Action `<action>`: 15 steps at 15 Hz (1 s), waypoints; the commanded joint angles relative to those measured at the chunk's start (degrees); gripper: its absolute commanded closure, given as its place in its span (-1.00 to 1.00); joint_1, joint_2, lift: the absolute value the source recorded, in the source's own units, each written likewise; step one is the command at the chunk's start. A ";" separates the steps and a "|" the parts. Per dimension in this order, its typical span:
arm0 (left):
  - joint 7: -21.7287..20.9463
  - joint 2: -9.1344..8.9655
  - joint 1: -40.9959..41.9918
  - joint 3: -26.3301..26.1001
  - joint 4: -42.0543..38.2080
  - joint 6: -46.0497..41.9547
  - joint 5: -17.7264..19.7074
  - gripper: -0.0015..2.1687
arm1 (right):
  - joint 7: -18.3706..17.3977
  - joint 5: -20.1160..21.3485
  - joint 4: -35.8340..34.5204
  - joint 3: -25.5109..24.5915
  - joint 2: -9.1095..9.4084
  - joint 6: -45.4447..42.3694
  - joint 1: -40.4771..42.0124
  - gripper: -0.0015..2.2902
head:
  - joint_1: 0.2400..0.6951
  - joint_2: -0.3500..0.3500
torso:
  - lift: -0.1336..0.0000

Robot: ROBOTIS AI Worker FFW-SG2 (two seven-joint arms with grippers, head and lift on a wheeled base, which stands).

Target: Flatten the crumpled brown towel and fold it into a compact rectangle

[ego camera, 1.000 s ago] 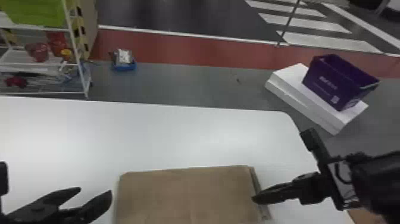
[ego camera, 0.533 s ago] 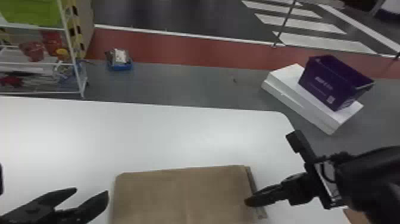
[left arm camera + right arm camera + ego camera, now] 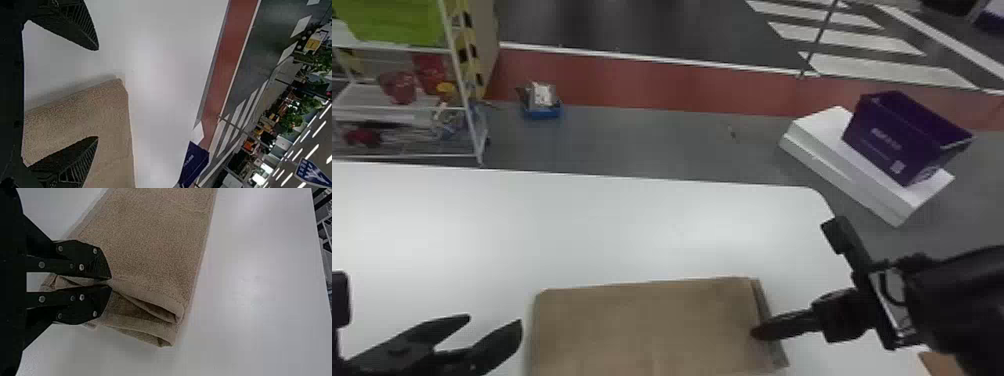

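The left arm comes in at the head view's lower left corner, its left pincer (image 3: pixel 494 321) aimed inward beside the near-left part of the brown towel (image 3: pixel 642 325). Its fingers stand wide apart with nothing between them; from the left pincer (image 3: pixel 98 94), the left wrist view shows one finger in front of the towel and the other against the white counter (image 3: pixel 632 225). The right arm reaches in from the right side, forearm nearly level, wrist turned so that the right pincer (image 3: pixel 754 332) points across at the towel's right end. That right pincer (image 3: pixel 111 284) is narrow, its tips almost together and pinching a folded edge of the towel. The towel lies flat on the counter between the two pincers, as a layered rectangle; close by the right pincer its layers curl into small open loops.

Beyond the right pincer, on the floor past the counter, a purple box (image 3: pixel 877 135) with pale lettering and a square printed patch sits on a white slab (image 3: pixel 812 140). Well away from the left pincer, a blue sign (image 3: pixel 311 172) bears white lettering.

Since the first frame, the right arm's wrist has shifted slightly inward, while its tips have stayed at the same end of the towel. The left pincer has kept its spread and place, and the towel's outline looks nearly unchanged.
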 commanded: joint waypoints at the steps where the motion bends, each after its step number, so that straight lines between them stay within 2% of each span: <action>1: 0.00 -0.15 0.06 -0.01 0.06 0.00 -0.02 -0.93 | 0.00 0.06 0.35 0.22 0.03 -0.43 -0.09 -0.10 | 1.00 -0.68 | -0.85; 5: 0.00 -0.15 0.06 0.08 0.06 0.00 -0.02 -0.93 | 0.44 -2.05 -0.09 -1.54 0.73 0.28 -0.52 -0.10 | 1.00 -0.67 | -0.85; 9: 0.00 -0.15 0.15 0.26 -0.11 0.00 0.07 -0.93 | 3.26 -4.60 -4.40 -7.78 0.11 1.16 1.85 -0.10 | 1.00 -0.64 | -0.85; 12: 0.00 -0.15 -0.03 -0.01 0.24 0.00 0.07 -0.93 | 3.87 -4.07 -4.49 -9.89 -1.12 -0.95 4.31 -0.10 | 1.00 -0.69 | -0.85; 15: 0.09 -0.15 -0.11 -0.01 0.41 0.00 0.07 -0.93 | 3.70 -2.93 -1.15 -10.33 -1.56 -4.29 5.28 -0.10 | 1.00 -0.77 | -0.85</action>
